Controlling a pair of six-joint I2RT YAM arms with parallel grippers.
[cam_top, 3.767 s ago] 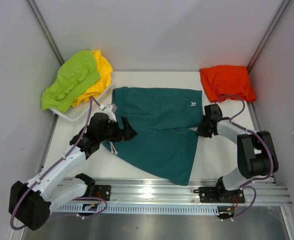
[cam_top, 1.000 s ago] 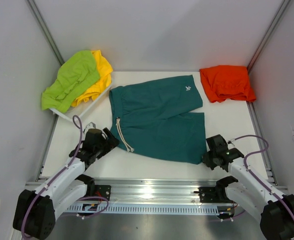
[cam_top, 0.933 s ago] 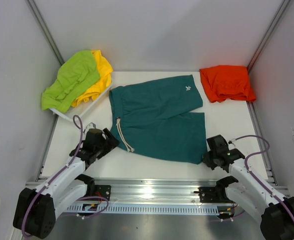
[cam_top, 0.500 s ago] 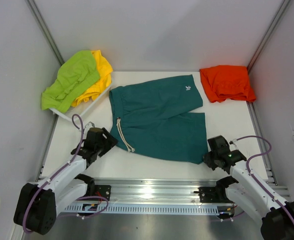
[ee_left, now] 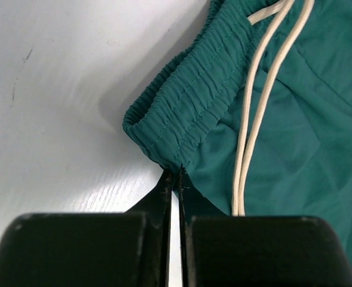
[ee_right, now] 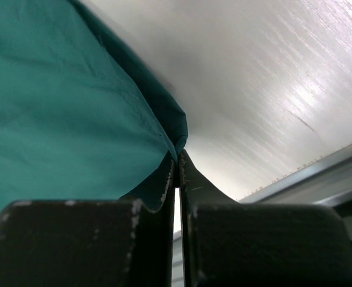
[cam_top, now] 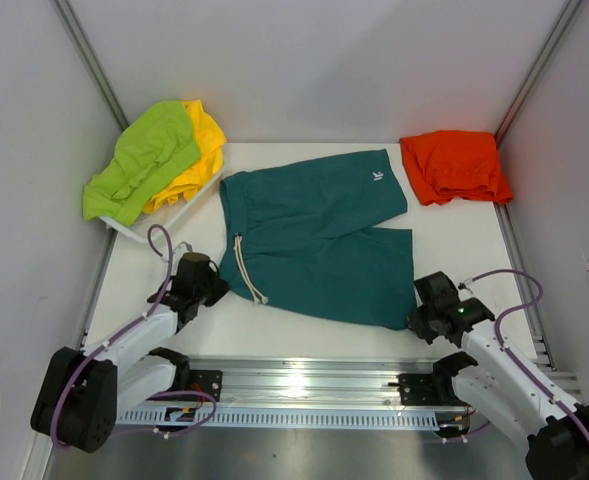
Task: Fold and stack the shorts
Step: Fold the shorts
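Progress, top view: teal shorts [cam_top: 314, 240] lie flat and unfolded in the middle of table [cam_top: 274, 330]. Orange shorts [cam_top: 454, 167] sit compact at far right, judged already folded. Lime shorts [cam_top: 139, 160] and yellow shorts [cam_top: 202, 150] are heaped far left, judged untouched. Both arms low, reaching forward: left gripper [cam_top: 217, 287] at near-left corner, right gripper [cam_top: 417, 318] at near-right.

Left wrist: jaws pinched shut on waistband corner [ee_left: 164, 143], drawstring [ee_left: 253, 119] just beside.

Right wrist: jaws clamped on hem corner [ee_right: 174, 136]. First fold not yet made.
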